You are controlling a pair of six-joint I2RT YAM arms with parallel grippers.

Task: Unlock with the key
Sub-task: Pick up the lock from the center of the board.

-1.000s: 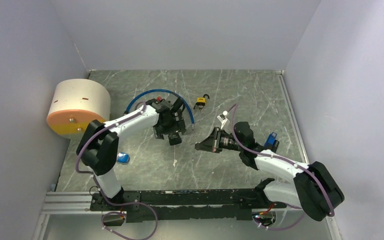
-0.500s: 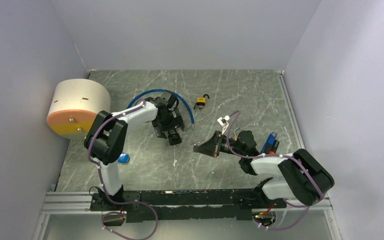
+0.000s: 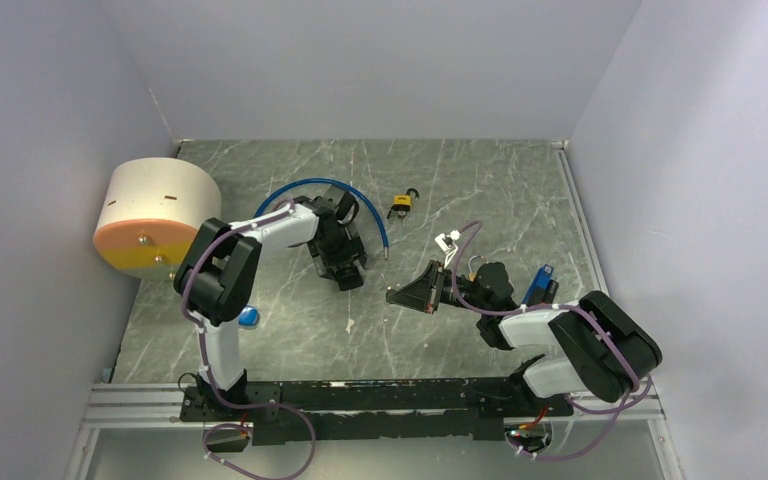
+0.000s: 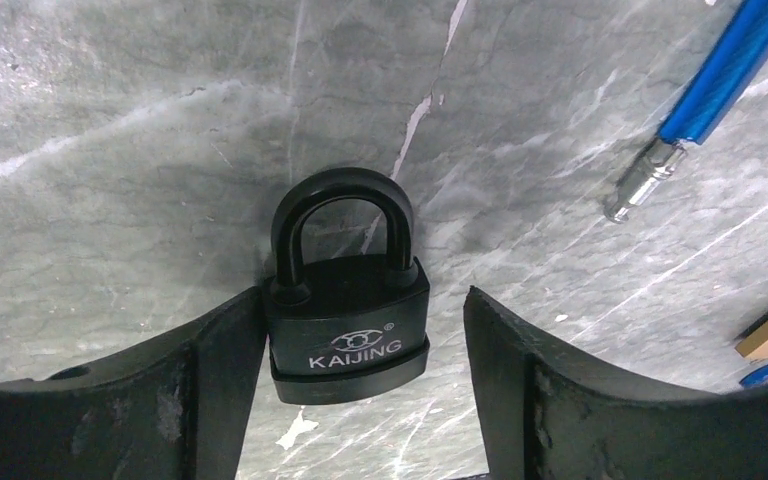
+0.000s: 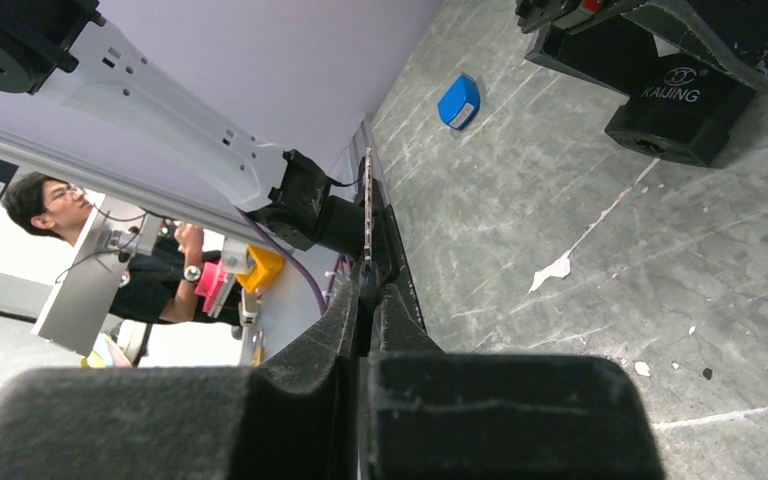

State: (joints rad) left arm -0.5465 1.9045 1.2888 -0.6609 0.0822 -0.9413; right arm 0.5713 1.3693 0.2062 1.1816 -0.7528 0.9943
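1. Grey marbled table (image 3: 480, 190), smooth and veined in white, boxed in by plain pale walls on three sides.
2. Black padlock (image 4: 348, 325), blocky body under a rounded shackle, stamped KAIJING, lying flat on the table left of centre.
3. Left claw (image 4: 360, 300) released and straddling the padlock: matt black finger (image 4: 222, 350) at the left of the wrist view touching the body's side, the other standing off across a gap.
4. Right claw (image 5: 370, 290) clenched, dark fingers pressed together, well above the table near centre.
5. Blue cable (image 4: 705, 95) with a silver tip, near the padlock but apart from it; small yellow padlock (image 3: 401, 205) further back; cream and orange drum (image 3: 155, 215) against the left wall.
6. White scrap (image 5: 557, 268) on the stretch of table between the two claws; back wall well apart from both.
7. Pale sliver at the right claw's tips, too thin to name; key not to be made out; black padlock mostly hidden under the left claw from above.
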